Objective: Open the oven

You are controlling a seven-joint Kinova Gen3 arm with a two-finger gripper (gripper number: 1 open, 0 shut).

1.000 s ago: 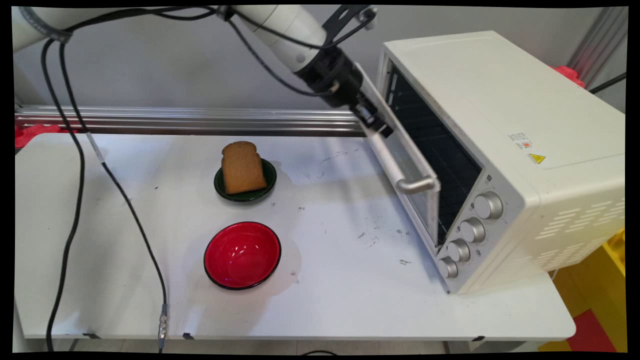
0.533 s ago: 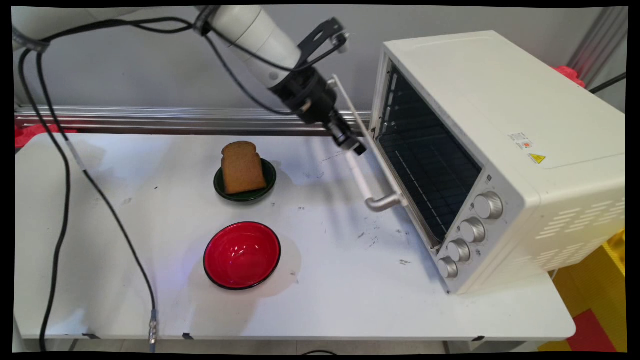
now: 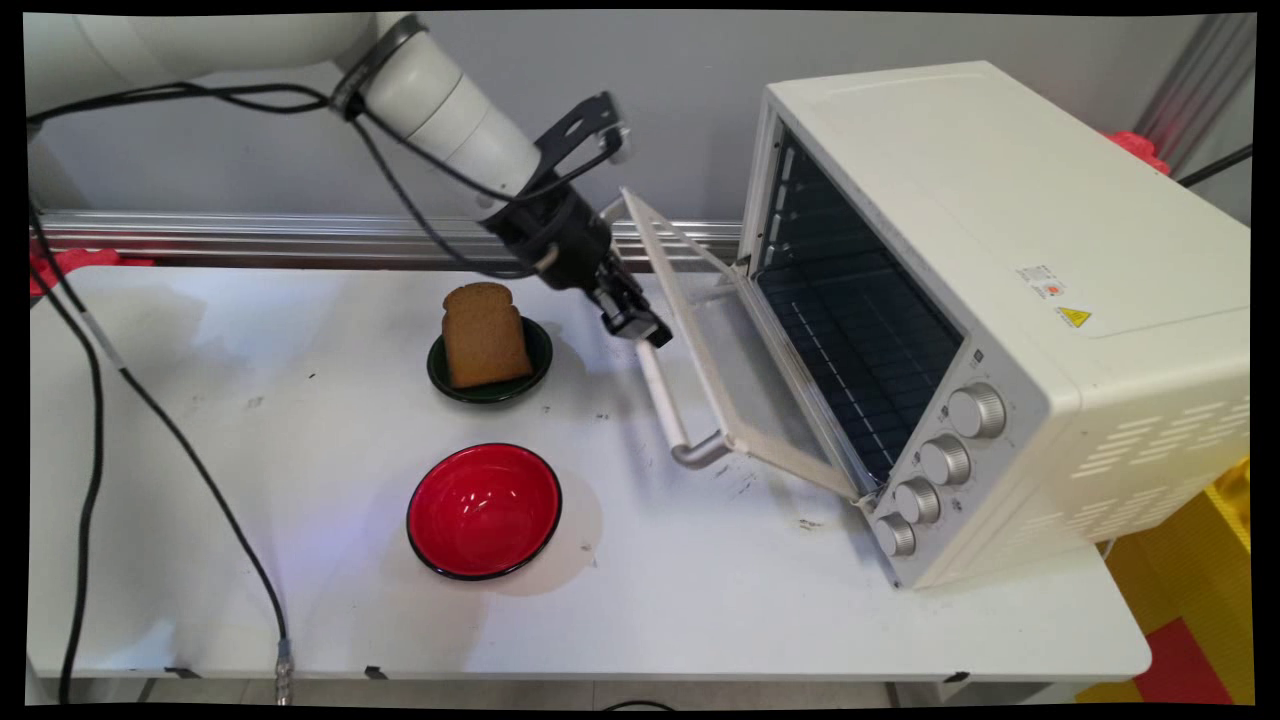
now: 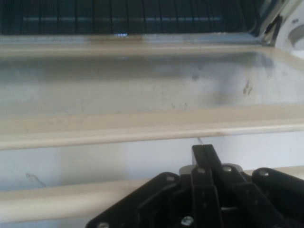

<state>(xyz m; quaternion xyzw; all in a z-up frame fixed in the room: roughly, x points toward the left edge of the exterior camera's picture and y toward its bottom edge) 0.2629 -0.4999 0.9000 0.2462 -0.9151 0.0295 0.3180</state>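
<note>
Fingers (image 3: 640, 330) are clenched against the handle (image 3: 668, 407) of the toaster oven's door (image 3: 715, 350), which is partly open. Right of it stands the toaster oven (image 3: 1000, 300), its dark cavity exposed. Left of the fingers, a bread slice (image 3: 485, 335) leans on a dark green plate (image 3: 540, 350); nearer sits a red bowl (image 3: 484, 511).

Oven (image 3: 1000, 260), toast (image 3: 485, 335), red bowl (image 3: 484, 510).

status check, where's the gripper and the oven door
Gripper shut against door handle. Oven door partly open. Toast on green dish, red bowl nearby.
</note>
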